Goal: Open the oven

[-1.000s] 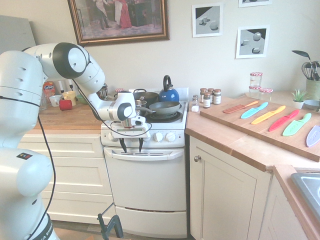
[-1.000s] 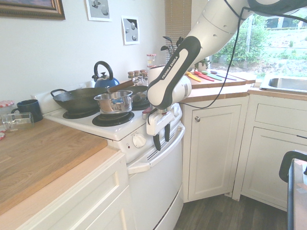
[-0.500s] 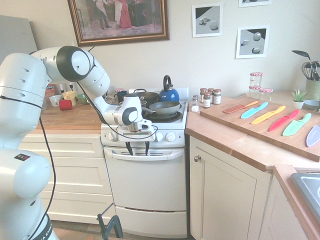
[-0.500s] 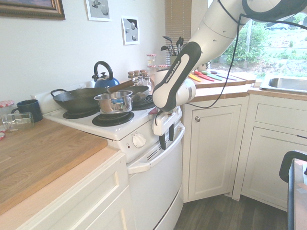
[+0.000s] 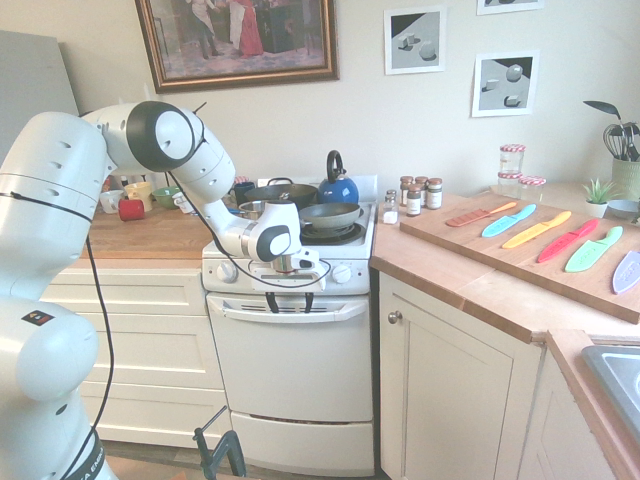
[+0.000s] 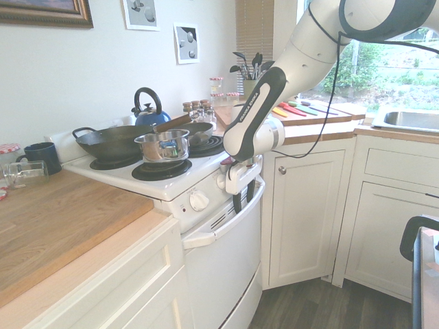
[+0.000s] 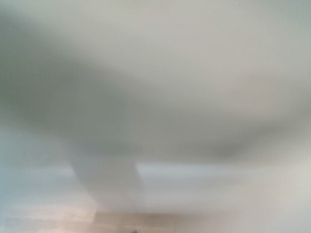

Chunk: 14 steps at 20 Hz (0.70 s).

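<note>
In the first exterior view, the oven (image 5: 290, 375) stands in the lower middle of the frame, between the cream drawers (image 5: 145, 350) on the left and the cream cupboard (image 5: 455, 390) with a round knob on the right. Its white door is shut, and a wide bar handle (image 5: 245, 314) runs across the top of it, below the white knobs. The arm comes in from the left, and the jaws (image 5: 290, 305) point down at the handle, at about the middle of the bar. They are parted, with a gap between the two dark tips. In the second exterior view, the tips reach down beside the bar; whether they touch it, I can't quite tell. They have nothing clamped between them that shows.

On the stove top, a dark wok (image 6: 113, 142) sits at the back, left of centre in the second exterior view, with a shiny saucepan (image 6: 163, 147) in front of it. A frying pan (image 5: 330, 215) and a blue kettle (image 5: 338, 190) are at the right side of the stove in the first exterior view.

The wooden worktop (image 5: 140, 238) at the left carries a red mug (image 5: 131, 210) lying on its side and a green bowl (image 5: 165, 197). On the right, a cutting board (image 5: 520, 250) holds a row of coloured knives (image 5: 537, 229), with small spice jars (image 5: 414, 199) left of it. The wrist view is badly blurred, showing pale surfaces and a strip of brown at the bottom.
</note>
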Tool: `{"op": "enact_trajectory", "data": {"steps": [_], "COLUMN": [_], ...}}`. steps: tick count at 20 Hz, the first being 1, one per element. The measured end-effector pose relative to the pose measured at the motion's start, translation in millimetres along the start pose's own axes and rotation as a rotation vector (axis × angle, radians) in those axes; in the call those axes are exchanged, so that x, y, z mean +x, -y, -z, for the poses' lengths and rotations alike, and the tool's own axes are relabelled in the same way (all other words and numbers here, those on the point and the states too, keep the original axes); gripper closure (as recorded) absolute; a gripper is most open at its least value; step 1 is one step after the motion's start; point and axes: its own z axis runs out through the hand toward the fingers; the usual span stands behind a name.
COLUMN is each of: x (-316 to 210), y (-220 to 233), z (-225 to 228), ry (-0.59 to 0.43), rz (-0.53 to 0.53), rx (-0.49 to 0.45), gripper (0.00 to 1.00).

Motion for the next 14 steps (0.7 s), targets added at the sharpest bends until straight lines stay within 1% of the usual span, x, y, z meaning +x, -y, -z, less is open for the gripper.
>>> {"op": "enact_trajectory", "data": {"steps": [1,14], "x": [5.7,6.0], "y": [-7.7,-8.0], "z": [-0.9,-0.9], "ry": [-0.01,-0.011], "rz": [0.017,0.018], "rx": [0.002,0.002], "gripper": [0.0,0.0]}}
